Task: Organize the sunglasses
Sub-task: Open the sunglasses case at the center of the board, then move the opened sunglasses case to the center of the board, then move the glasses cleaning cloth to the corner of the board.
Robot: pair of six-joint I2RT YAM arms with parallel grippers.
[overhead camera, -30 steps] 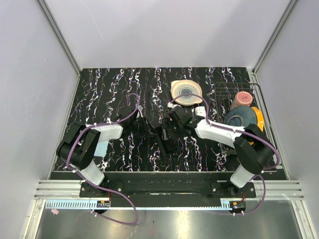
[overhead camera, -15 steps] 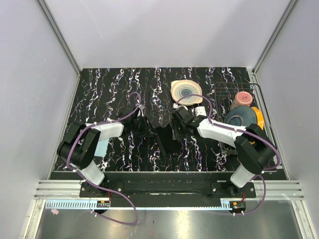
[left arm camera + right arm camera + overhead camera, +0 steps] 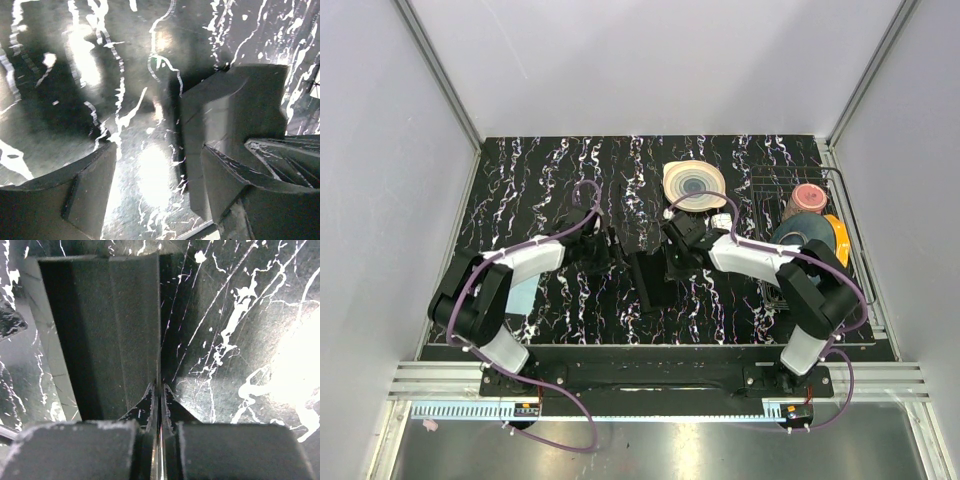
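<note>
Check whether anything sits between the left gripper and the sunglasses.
The sunglasses show in no view, so I cannot tell. Only the black case lies beside the open left gripper, its thin edge pinched by the right gripper.

You have a black table (image 3: 540,180) with white marble veins. Near its middle lies a flat black case (image 3: 650,280). Farther away and a little to the right lies a round cream plate (image 3: 693,185) with dark rings. At the right edge stands a wire rack (image 3: 767,190). At the near left lies a pale oblong thing (image 3: 525,295), partly hidden.
</note>
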